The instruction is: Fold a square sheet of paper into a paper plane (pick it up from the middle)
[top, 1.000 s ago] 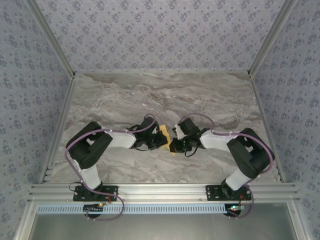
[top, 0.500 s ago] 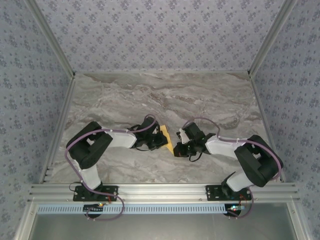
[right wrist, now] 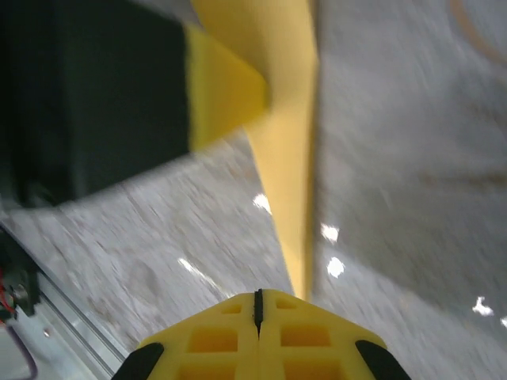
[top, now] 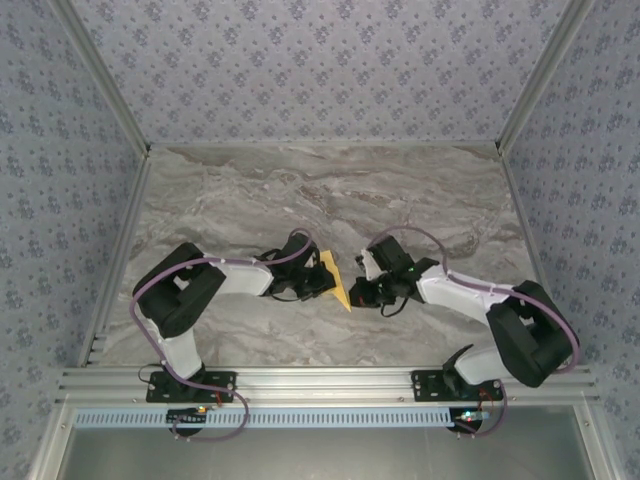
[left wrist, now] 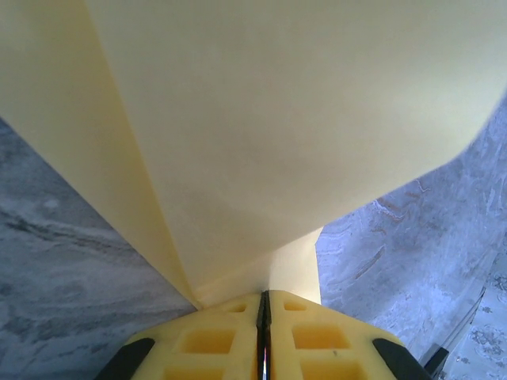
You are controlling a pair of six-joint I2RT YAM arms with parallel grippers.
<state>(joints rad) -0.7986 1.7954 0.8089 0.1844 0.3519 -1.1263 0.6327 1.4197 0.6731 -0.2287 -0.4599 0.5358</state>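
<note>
The square sheet of paper [top: 336, 279] is yellow and folded into a narrow pointed dart shape. It stands on edge at the middle of the table, between the two grippers. My left gripper [top: 325, 281] is shut on it from the left. In the left wrist view the folded paper [left wrist: 261, 119] fans out from the closed left gripper [left wrist: 264, 294]. My right gripper [top: 358, 293] is shut with nothing in it, just right of the paper's near tip. In the blurred right wrist view the paper [right wrist: 289, 158] runs ahead of the right gripper [right wrist: 257, 293], past a left finger [right wrist: 222, 87].
The grey marble tabletop [top: 330, 190] lies open beyond the grippers. Patterned walls and metal posts [top: 100, 90] enclose it on three sides. An aluminium rail [top: 320, 380] runs along the near edge, with both arm bases on it.
The right arm has swung its elbow out to the right, and its shut gripper has drawn off the paper's near end, which now shows. The left gripper has kept its hold and place.
</note>
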